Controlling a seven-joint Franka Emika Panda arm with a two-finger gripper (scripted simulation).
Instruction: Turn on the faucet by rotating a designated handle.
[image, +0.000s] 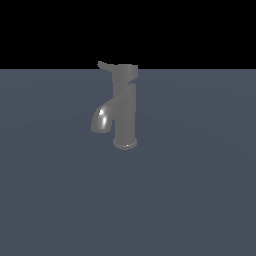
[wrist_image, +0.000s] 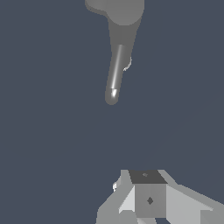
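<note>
The grey glossy faucet (image: 124, 112) stands upright on the dark floor, with a flared base and a curved spout (image: 101, 119) pointing to the exterior view's left. The handle (image: 124, 71) is a flat cap on top of the column. Its thin lever (image: 104, 65) sticks out toward the exterior view's left. The wrist view looks down on the faucet (wrist_image: 114, 74), with the handle cap (wrist_image: 118, 8) at the frame edge. My gripper (wrist_image: 146, 183) shows only in the wrist view, well apart from the faucet. Its fingers sit together with no gap, holding nothing.
A flat dark blue-grey floor (image: 200, 200) spreads all round the faucet. The background above it is black. No other objects are in view.
</note>
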